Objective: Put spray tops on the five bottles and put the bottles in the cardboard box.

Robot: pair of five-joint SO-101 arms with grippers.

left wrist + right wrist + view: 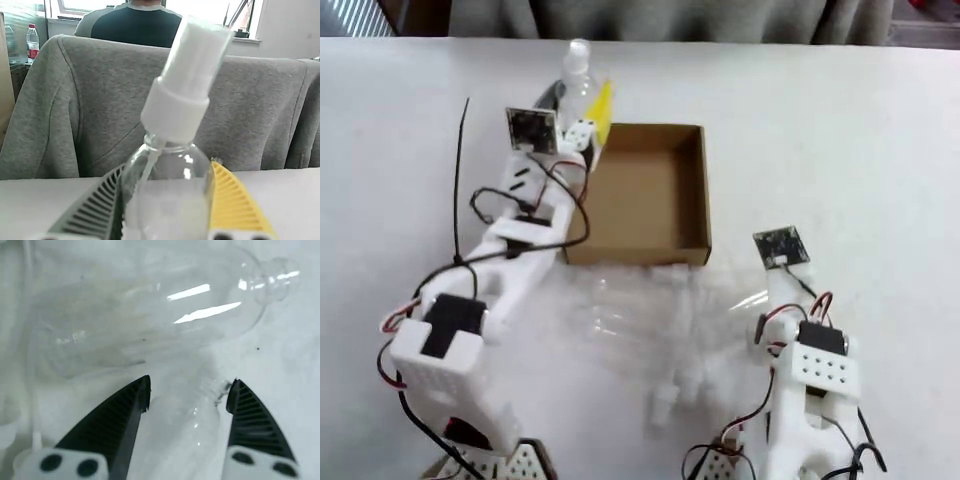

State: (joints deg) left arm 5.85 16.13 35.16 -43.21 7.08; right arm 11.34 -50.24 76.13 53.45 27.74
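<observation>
Left gripper point(166, 212) of mine is closed on a clear bottle point(167, 175) with its white spray top point(185, 85) already on. It holds the bottle neck up just beyond the far left corner of the cardboard box point(706, 180), I judge so it can go in standing. My right gripper point(189, 390) hangs wide open and empty, low over the uncapped bottles point(150, 315) lying on the white table point(840, 120) in front of the box, one between its jaws, probably lined up for a grasp.

A grey garment point(75, 110) hangs behind the white table point(840, 130), with a small drink bottle point(32, 42) farther back
</observation>
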